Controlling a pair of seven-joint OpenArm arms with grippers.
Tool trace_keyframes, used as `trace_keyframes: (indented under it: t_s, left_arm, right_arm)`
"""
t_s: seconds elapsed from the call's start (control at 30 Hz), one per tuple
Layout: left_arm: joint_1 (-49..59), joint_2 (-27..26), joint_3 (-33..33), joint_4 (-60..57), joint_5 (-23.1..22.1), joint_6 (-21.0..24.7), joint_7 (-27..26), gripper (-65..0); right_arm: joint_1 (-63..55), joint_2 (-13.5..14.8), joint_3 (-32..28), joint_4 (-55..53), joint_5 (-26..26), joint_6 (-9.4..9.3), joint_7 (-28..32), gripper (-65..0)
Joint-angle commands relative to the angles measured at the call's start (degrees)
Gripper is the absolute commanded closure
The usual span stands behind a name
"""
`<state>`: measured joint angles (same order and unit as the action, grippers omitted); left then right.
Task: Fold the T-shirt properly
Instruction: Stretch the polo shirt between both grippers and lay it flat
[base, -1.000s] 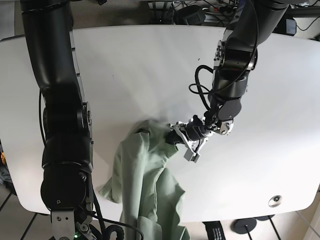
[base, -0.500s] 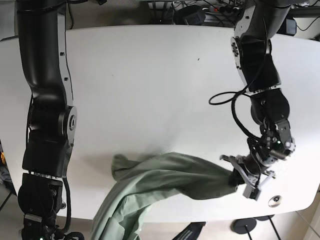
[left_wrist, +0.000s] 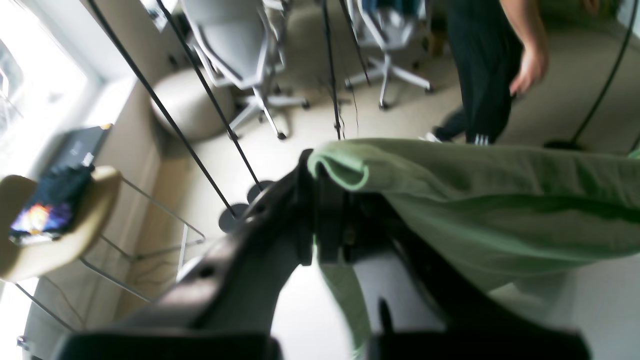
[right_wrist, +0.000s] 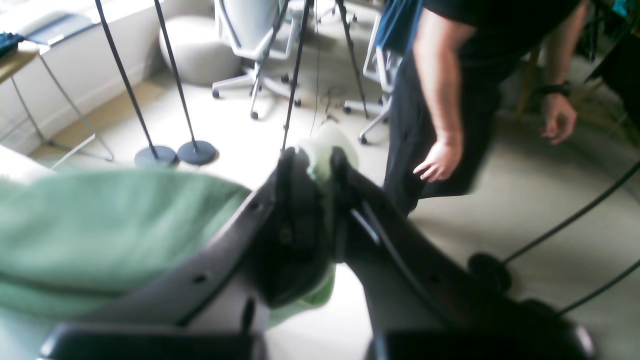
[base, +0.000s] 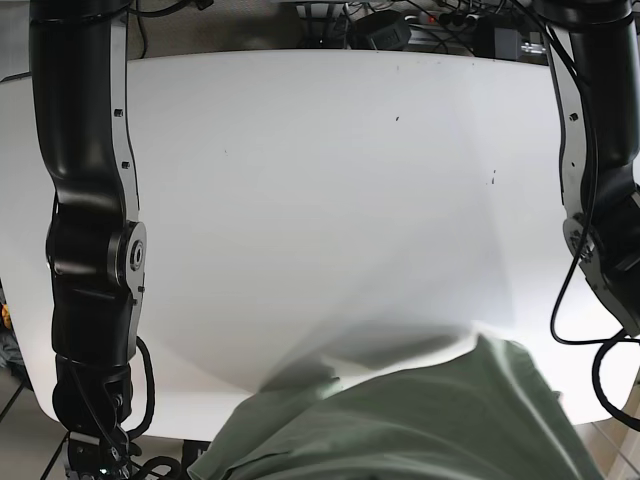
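**T-shirt lifted and stretched between both arms at the bench's near edge**

The green T-shirt (base: 440, 420) hangs over the near edge of the white bench (base: 300, 180), held up, probably so it can be spread flat before folding. The left gripper (left_wrist: 325, 200) has its fingers (left_wrist: 305, 210) pressed together on a rolled hem, the cloth running off taut to one side. The right gripper (right_wrist: 317, 165) likewise pinches a bunched bit of shirt at its tips. Only the wrist views show these grips, and a person (right_wrist: 450, 90) standing beyond; the base view shows neither gripper, only the cloth and the arms.
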<state>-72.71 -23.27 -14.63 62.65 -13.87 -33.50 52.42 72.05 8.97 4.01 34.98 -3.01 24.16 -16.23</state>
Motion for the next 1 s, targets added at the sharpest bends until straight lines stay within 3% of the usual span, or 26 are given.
trace_keyframes:
  t_s: [0.03,0.2,0.33,0.47,0.67,0.8,1.0]
  left_arm:
    - [-2.3,-0.4,0.0,0.7,-0.9,-0.1,-1.6,0.0]
    - [4.4,-0.9,-0.2,5.4,-0.9,-0.2,-1.4,0.0]
    - [16.8,-1.0,-3.3,14.2,-0.9,-0.2,-1.4,0.0]
    - [31.5,-0.8,-6.9,21.5,-0.9,-0.3,-1.4,0.0]
    - [50.6,1.7,-11.0,30.5,-1.0,-0.5,-1.4,0.0]
    - [63.0,5.6,-15.6,35.7,-1.0,-4.4,-1.4,0.0]
    - [77.7,8.6,-17.8,43.6,-0.9,-5.7,-1.4,0.0]
  right_arm:
    - [2.7,0.3,3.1,3.2,0.7,-0.21,0.4,-2.2]
    - [0.4,0.4,8.2,17.9,0.7,-0.03,-8.5,-2.2]
    - [-14.5,-0.7,8.3,34.4,0.8,-0.03,-15.6,-2.2]
    - [-35.2,-1.6,11.6,51.0,5.7,-0.47,-20.7,-2.2]
    - [-55.3,-1.8,13.9,61.7,11.4,-0.56,-21.2,-2.2]
    - [-65.3,-1.8,14.8,66.3,14.7,-0.56,-21.2,-2.2]
    - [-77.2,-4.2,16.4,73.7,15.4,-0.56,-21.2,-2.2]
